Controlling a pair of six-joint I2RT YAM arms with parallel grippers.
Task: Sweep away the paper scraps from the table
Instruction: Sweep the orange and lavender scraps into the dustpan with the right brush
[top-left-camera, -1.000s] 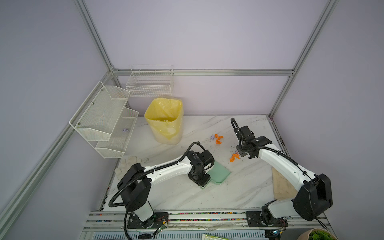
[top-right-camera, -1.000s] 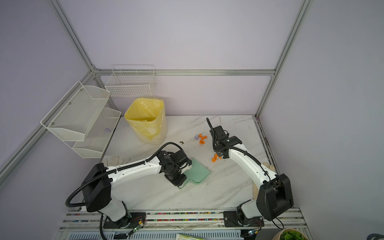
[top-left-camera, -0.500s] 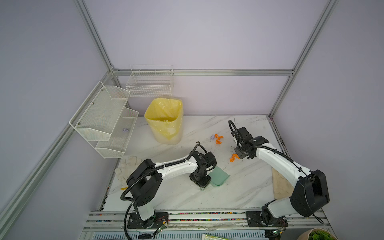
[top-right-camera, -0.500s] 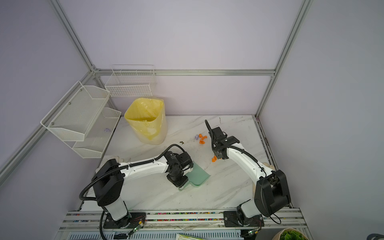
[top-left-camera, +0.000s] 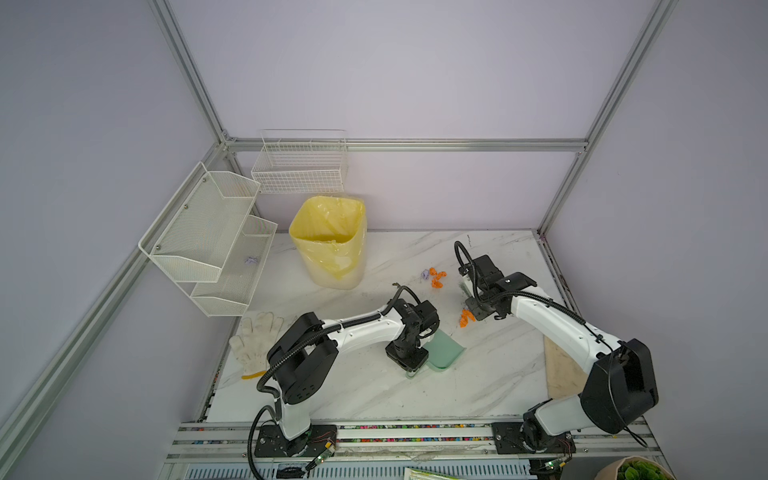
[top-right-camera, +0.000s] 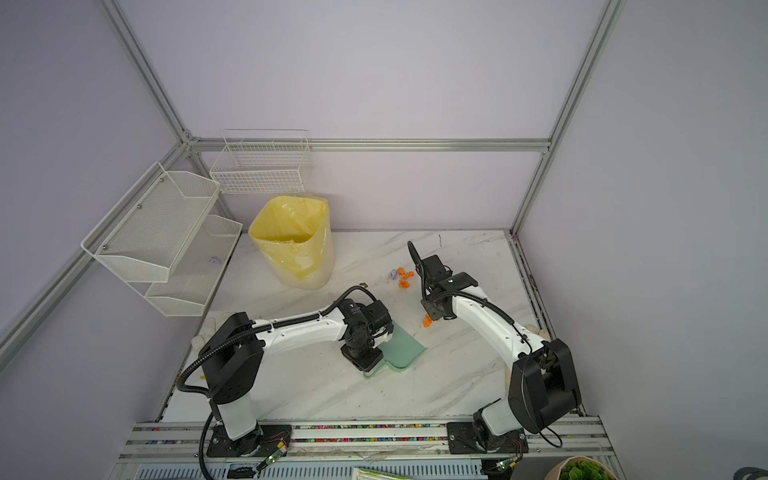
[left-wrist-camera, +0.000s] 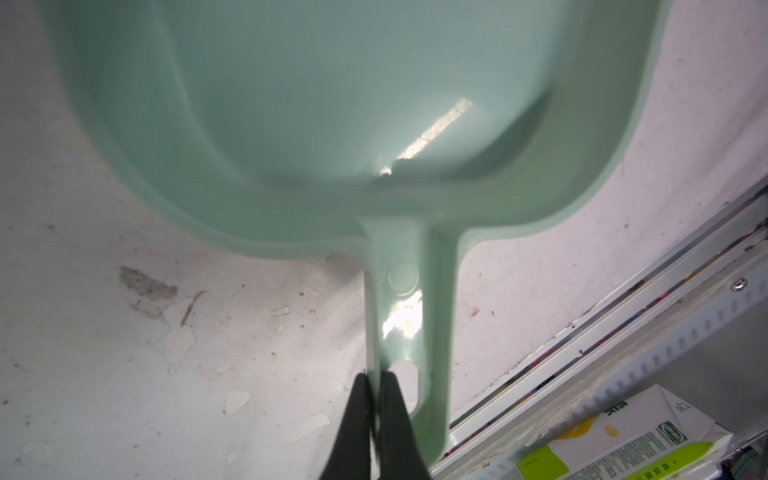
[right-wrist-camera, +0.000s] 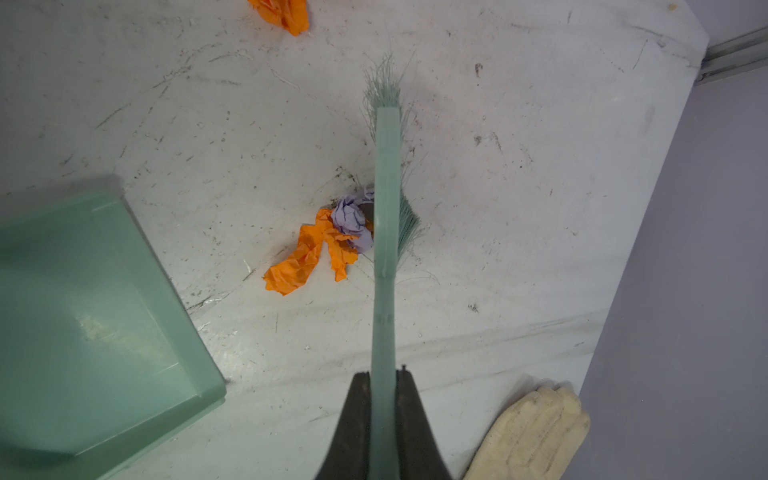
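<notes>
The left pincer (left-wrist-camera: 376, 376) is clamped narrow on the handle of the green dustpan (top-left-camera: 444, 351), which sits flat on the desk (top-left-camera: 374, 386) near its middle. The right pincer (right-wrist-camera: 382, 374) is closed on the stem of the green hand brush (right-wrist-camera: 386, 187). In the right wrist view the brush bristles touch a lilac wad of the paper scraps (right-wrist-camera: 316, 245), with orange wads pressed against it. The dustpan's open lip is near them but not touching.

In a top view this small heap (top-left-camera: 466, 318) lies at about 1 o'clock from the dustpan. A second cluster of scraps (top-left-camera: 434, 277) lies farther off, at about 12 o'clock. The yellow-lined bin (top-left-camera: 328, 245) stands at about 10 o'clock, and a white glove (top-left-camera: 255, 340) lies at 9 o'clock near the desk edge.

Compared with a second ago, the left arm's shoulder and upper link have swung toward 3 o'clock. The dustpan and both pincers are almost where they were, and the heap has hardly shifted.
</notes>
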